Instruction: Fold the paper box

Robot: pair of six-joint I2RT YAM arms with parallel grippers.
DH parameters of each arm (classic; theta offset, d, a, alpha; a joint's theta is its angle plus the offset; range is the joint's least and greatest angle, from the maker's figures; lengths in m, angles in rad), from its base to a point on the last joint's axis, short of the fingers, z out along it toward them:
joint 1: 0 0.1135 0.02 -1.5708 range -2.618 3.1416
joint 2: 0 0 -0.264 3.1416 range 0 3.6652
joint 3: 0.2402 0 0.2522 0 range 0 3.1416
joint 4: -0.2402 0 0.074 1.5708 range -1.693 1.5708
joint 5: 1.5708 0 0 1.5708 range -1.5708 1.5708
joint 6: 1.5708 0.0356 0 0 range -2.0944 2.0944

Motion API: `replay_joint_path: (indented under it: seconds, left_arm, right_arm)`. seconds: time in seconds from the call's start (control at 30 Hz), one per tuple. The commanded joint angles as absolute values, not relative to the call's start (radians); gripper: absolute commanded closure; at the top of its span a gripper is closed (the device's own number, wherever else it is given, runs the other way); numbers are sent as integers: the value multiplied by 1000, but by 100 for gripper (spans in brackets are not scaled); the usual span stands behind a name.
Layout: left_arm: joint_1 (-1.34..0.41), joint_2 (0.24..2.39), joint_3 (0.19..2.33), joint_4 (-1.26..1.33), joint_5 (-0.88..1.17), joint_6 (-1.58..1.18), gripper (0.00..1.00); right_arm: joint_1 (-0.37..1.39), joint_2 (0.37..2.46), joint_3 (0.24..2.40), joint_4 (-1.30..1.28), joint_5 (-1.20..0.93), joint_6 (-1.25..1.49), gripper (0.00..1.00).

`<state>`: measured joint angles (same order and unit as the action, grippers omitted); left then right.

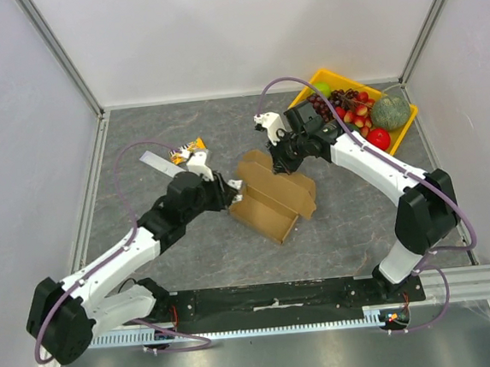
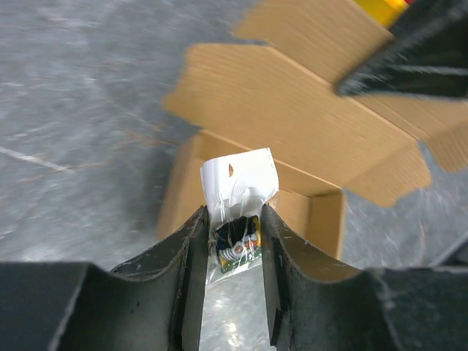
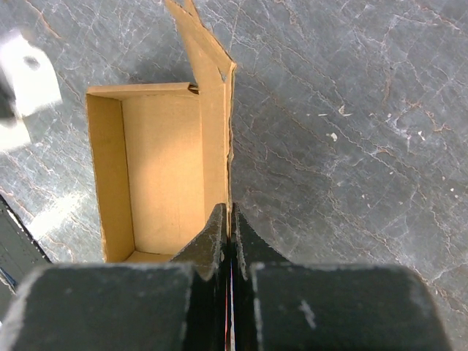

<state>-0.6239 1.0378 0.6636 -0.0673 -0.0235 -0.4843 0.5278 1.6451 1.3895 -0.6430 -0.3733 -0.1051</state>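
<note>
Paper box (image 1: 272, 200) is sitting open, your right gripper (image 1: 276, 165) pinching its raised flap (image 3: 219, 131). Your left gripper (image 1: 236, 188) is clasping a small packet (image 2: 238, 197) by the rim; be easing it inside squarely.

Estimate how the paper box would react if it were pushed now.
Probably light and easy to slide: the paper box is thin, open corrugated card. Its flaps would likely flex at the creases rather than stay rigid. The right gripper, shut on one upright panel, should keep it from skating away.
</note>
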Motion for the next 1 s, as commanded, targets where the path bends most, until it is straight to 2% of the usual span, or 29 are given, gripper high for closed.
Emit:
replay_joint_path:
  seconds: [0.0, 0.13, 0.33, 0.5, 0.67, 0.97]
  left_arm:
    - [-744, 1104, 678, 69, -26, -451, 60]
    - [-804, 1176, 713, 90, -84, -457, 60]
    - [-810, 1259, 732, 146, -57, -454, 59]
    - [-811, 1308, 744, 161, -32, -442, 45]
    - [-811, 1247, 739, 109, -61, -423, 34]
    - [-795, 1048, 697, -24, -182, -387, 28]
  right_arm:
    - [532, 1658, 1422, -629, -405, -104, 100]
    - [535, 1663, 1433, -634, -414, -97, 100]
    - [543, 1664, 1431, -653, -416, -106, 100]
    - [549, 1677, 1437, -687, -410, -121, 100]
    - [554, 1686, 1450, -716, -376, -129, 100]
    - [574, 1675, 1439, -729, -348, -146, 100]
